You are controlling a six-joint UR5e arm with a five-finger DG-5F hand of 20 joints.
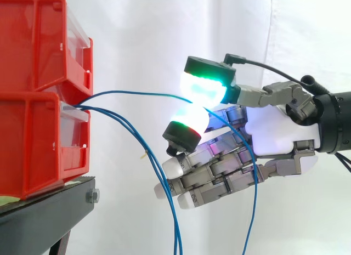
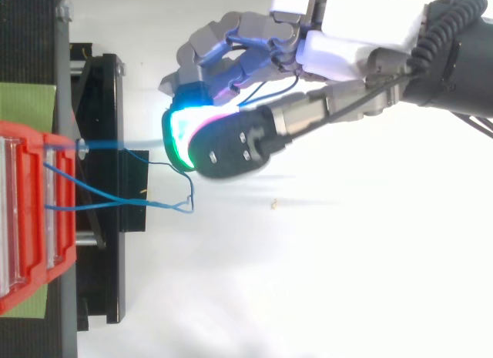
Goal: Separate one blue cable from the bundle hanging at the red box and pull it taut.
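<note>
blue cable [image 1: 137, 92] running from red box [image 1: 33, 140], pinched between robot hand [image 1: 274, 133] fingertips [image 1: 205, 82]

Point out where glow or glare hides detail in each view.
Side view: the robot hand's pads glow white-green and bleach the spot where they pinch the cable; the curtain is evenly bright, with no hard shadows. Top view: the same glow blooms over the cable beside the pads, paling it.
</note>
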